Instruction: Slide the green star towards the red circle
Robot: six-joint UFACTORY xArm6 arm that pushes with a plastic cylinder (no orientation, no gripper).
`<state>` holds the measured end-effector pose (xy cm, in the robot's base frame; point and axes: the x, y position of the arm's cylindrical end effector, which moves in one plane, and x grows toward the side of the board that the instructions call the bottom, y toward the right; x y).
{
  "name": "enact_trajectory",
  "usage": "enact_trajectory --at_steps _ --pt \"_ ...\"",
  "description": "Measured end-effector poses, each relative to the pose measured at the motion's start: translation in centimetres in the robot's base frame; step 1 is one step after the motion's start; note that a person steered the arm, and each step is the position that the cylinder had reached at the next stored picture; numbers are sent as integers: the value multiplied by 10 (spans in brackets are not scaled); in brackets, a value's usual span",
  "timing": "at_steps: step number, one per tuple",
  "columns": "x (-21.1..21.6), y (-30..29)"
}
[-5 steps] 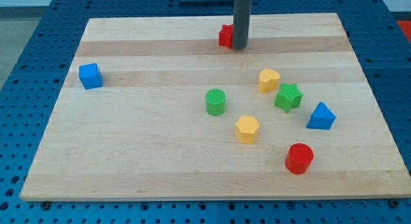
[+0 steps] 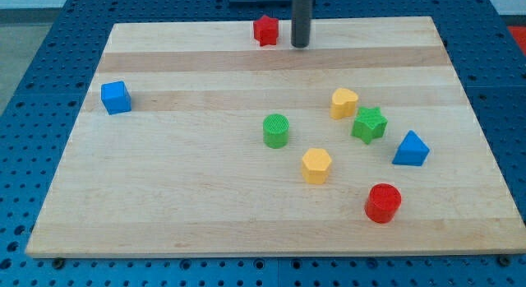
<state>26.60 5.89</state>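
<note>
Pale wood board (image 2: 205, 196) on a blue perforated table (image 2: 33, 90), seen in the single camera view. Dark rod coming down from the view's top, my tip (image 2: 300, 45) resting near the board's top edge, just to the view's right of a small red block (image 2: 265, 30), shape hard to make out; a narrow gap between the two, not touching. No claw on this rod, so nothing to report as spread or pressed together. Green star (image 2: 369, 124) right of centre, well apart from my tip and far below it in the view. Yellow block with a rounded top (image 2: 344, 102) just beside the star on its upper left, close but contact not certain. Blue triangular block (image 2: 410, 149) near the star on its lower right, a slim gap between. Red circle (image 2: 383, 202) toward the view's bottom right, below the star, with bare board between them. Yellow hexagon (image 2: 316, 165) lower left of the star, between the green cylinder (image 2: 276, 131) and the red circle. Green cylinder near the board's centre, upright. Blue cube (image 2: 116, 97) alone at the view's left, well apart from all the rest.
</note>
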Motion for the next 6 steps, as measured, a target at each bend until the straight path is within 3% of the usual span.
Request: enact_trajectory --at_steps 6 --pt "164 73"
